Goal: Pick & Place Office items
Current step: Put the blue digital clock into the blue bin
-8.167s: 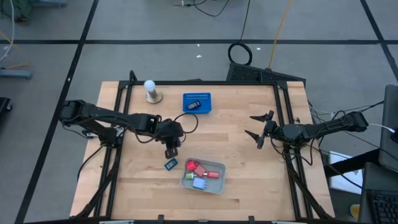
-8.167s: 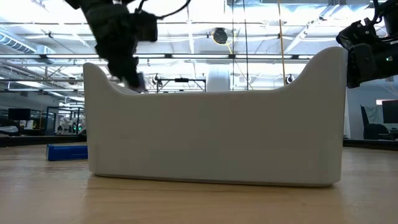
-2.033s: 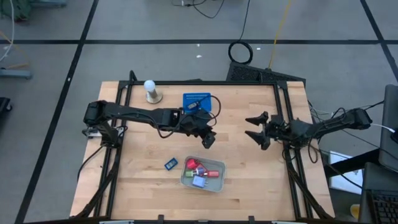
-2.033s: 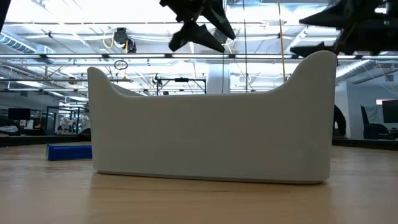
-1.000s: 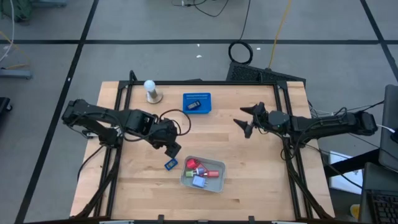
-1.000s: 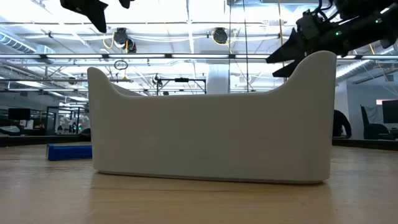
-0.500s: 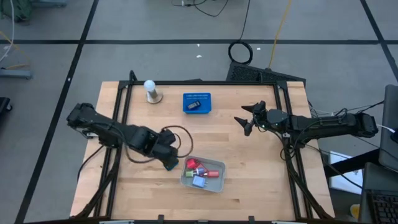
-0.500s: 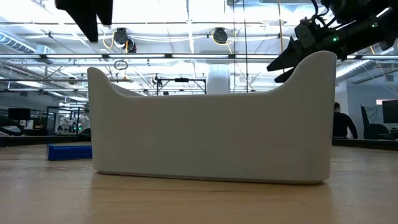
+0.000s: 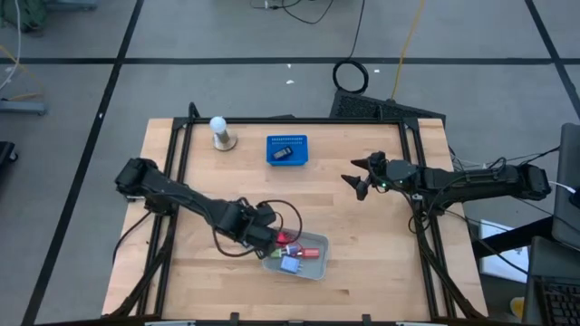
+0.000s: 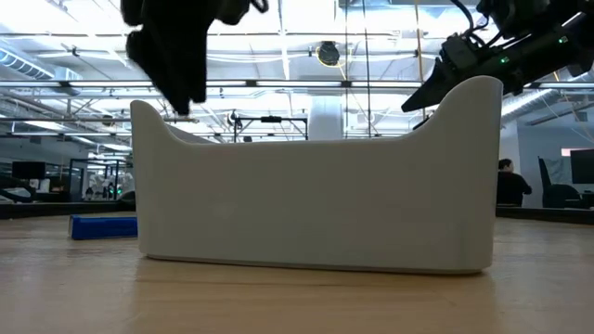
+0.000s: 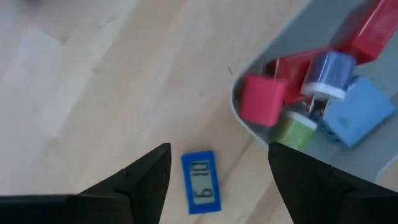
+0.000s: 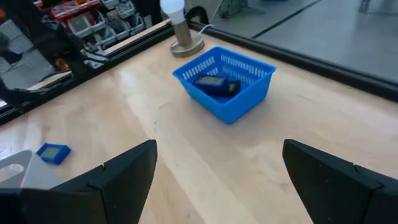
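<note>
On the wooden bench (image 9: 362, 244), most office items (image 11: 311, 93) already lie in the grey tray (image 9: 313, 269). One blue piece (image 11: 200, 182) remains just beside it, under the left end effector (image 11: 217, 180), fingers spread, empty. The right end effector (image 12: 217, 180) waits open mid-bench.

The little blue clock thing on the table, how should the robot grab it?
The small blue piece lies flat on the wood beside the gray tray. Probably best to come straight down and pinch its two long edges; the open left gripper is still well above it.
</note>
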Robot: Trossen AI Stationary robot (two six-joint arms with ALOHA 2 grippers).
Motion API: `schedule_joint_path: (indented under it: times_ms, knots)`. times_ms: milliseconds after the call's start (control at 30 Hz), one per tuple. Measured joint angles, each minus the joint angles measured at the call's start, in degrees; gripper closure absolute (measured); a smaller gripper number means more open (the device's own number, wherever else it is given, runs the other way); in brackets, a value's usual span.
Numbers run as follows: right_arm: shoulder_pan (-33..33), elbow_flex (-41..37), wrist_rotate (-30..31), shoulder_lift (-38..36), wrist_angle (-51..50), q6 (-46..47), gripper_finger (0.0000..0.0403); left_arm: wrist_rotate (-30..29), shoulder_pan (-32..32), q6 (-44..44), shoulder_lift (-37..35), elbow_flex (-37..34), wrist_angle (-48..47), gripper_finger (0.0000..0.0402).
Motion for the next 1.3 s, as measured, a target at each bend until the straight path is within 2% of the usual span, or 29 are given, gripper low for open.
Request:
schedule_joint_path:
  times_ms: [167, 400, 700, 1033, 1300]
  knots:
    - [0.0, 0.0, -1.8, 0.0, -0.1, 0.1, 0.0064, 4.8, 0.9, -1.2, -2.5, -8.1, 9.5, 0.0148]
    - [0.0, 0.0, -2.3, 0.0, -0.8, 1.4, 0.0064, 9.5, 0.7, -3.5, -10.0, -20.2, 23.3, 0.0147]
    - [0.0, 0.0, -2.2, 0.0, -0.7, 1.5, 0.0064, 12.4, 0.1, -4.9, -11.5, -24.6, 23.5, 0.0133]
    - [0.0, 0.0, -2.2, 0.0, -0.7, 2.6, 0.0064, 12.7, 0.3, -4.1, -11.5, -29.0, 26.2, 0.0148]
    - [0.0, 0.0, -2.2, 0.0, -0.7, 0.6, 0.0064, 12.9, 1.2, -5.1, -11.5, -30.5, 27.3, 0.0136]
